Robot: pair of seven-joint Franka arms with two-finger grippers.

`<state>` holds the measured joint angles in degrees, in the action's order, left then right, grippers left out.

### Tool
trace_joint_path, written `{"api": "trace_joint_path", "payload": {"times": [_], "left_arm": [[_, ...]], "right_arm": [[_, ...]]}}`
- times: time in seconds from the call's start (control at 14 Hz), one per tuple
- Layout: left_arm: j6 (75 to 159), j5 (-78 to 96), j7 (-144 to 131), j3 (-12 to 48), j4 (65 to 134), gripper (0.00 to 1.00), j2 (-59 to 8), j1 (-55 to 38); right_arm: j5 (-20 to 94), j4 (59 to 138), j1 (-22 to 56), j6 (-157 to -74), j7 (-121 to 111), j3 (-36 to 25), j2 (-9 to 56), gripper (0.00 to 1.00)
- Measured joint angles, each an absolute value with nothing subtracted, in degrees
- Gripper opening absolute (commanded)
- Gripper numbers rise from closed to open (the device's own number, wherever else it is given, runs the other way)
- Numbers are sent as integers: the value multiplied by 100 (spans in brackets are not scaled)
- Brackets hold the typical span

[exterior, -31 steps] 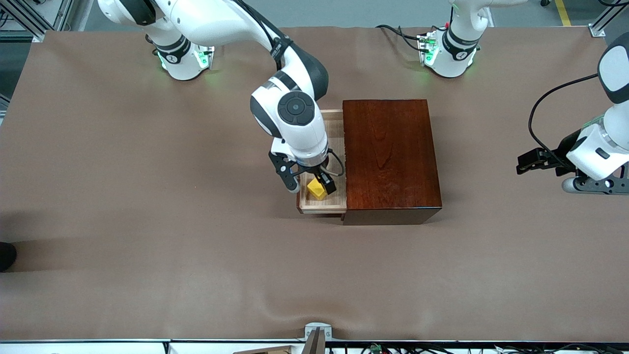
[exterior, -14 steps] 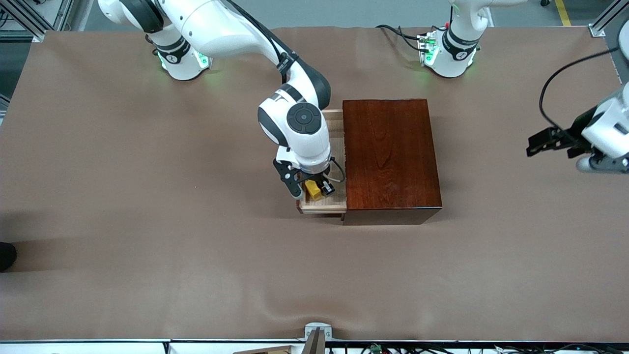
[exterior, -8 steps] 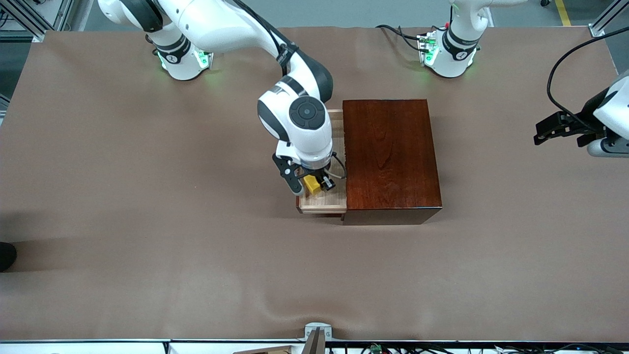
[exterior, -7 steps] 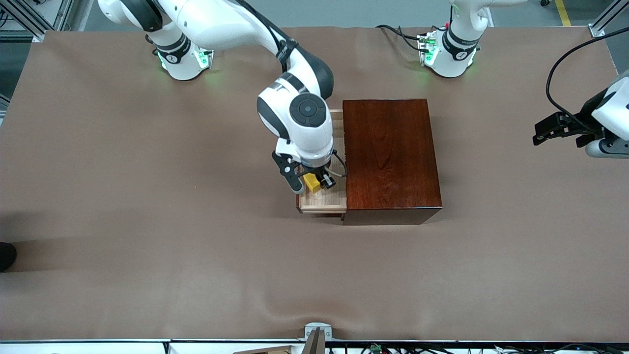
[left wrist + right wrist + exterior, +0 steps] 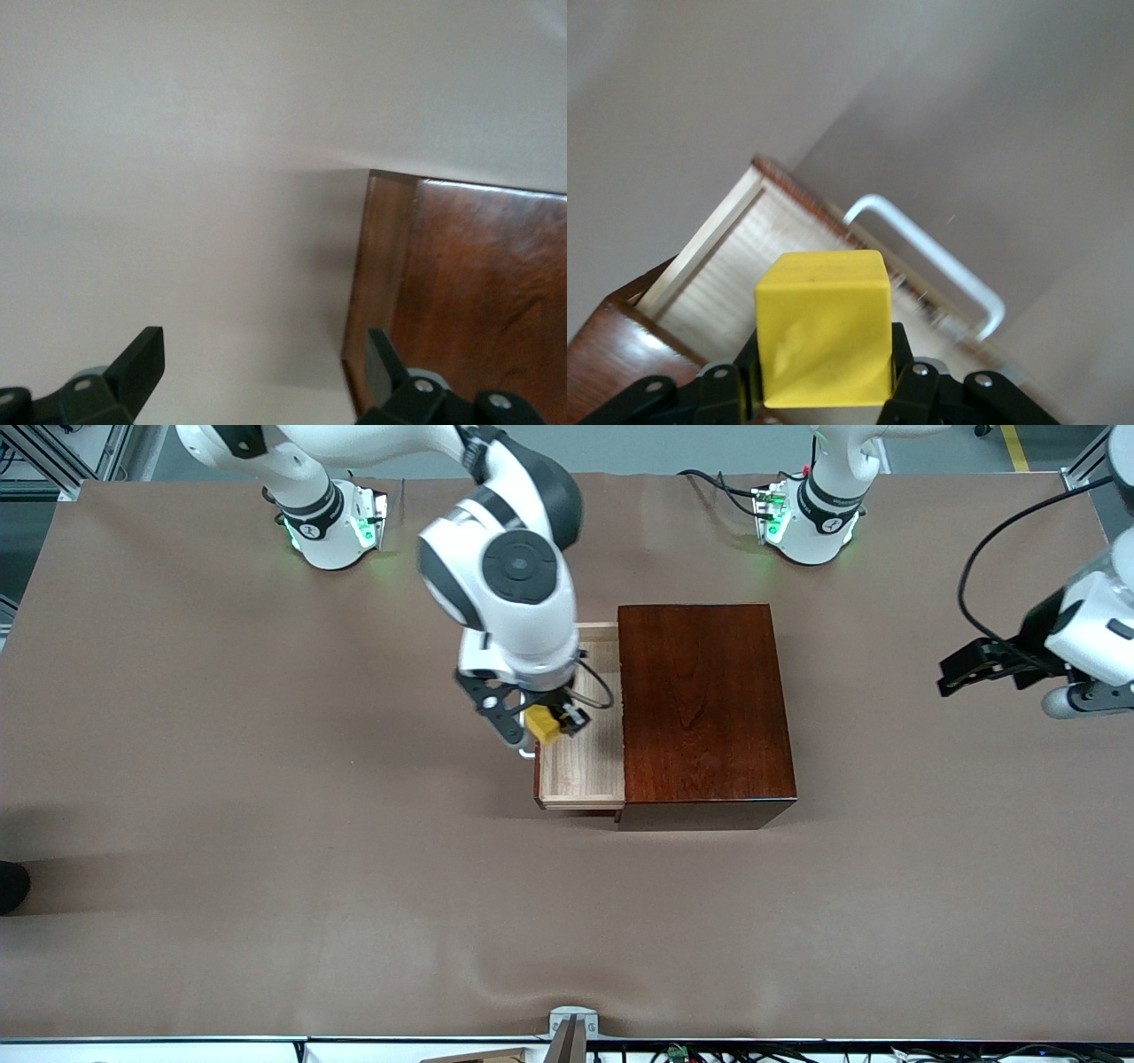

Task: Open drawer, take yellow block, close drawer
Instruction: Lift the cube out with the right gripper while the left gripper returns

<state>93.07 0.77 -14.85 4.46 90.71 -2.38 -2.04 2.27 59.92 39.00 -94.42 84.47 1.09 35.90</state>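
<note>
Over the open drawer (image 5: 580, 766), the right gripper (image 5: 539, 726) hangs in the air with its 2 fingers clamped on the yellow block (image 5: 541, 724). Seen from the right wrist, the block (image 5: 823, 340) is lifted clear of the drawer's bare light-wood floor (image 5: 788, 257), above the white bar handle (image 5: 930, 255). That drawer stands pulled out of the dark reddish-brown box (image 5: 702, 708) toward the right arm's end of the surface (image 5: 266, 824). At the other end, the left gripper (image 5: 266, 372) waits above the surface just beside the box (image 5: 469, 283), fingers apart and holding nothing.
</note>
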Motion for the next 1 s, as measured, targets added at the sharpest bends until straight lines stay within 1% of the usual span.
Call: {"api": "trace_joint_path", "payload": {"times": [0.07,0.21,0.5,0.64,0.79,1.0], "left_arm": [[9307,77,-1837,584,9060,100,-253,-211],[9306,77,-2524,881,9051,100,-309,-221],[9305,77,-3891,1596,9043,100,-529,-242],[9306,76,-4544,1914,9041,100,-678,-354],[9306,76,-5277,1999,9034,100,-816,-709],[9312,74,-6353,2012,8992,100,-1020,-1326]], "right_arm": [[226,6033,3719,-9233,7856,87,3476,14],[225,6371,3271,-9115,6649,50,3182,14],[223,7668,2221,-9157,4467,5,2245,14],[223,8494,1690,-9482,3516,-4,1711,14],[223,9378,1150,-10039,2552,-11,1282,14],[223,10296,304,-10957,1188,-19,1103,14]]}}
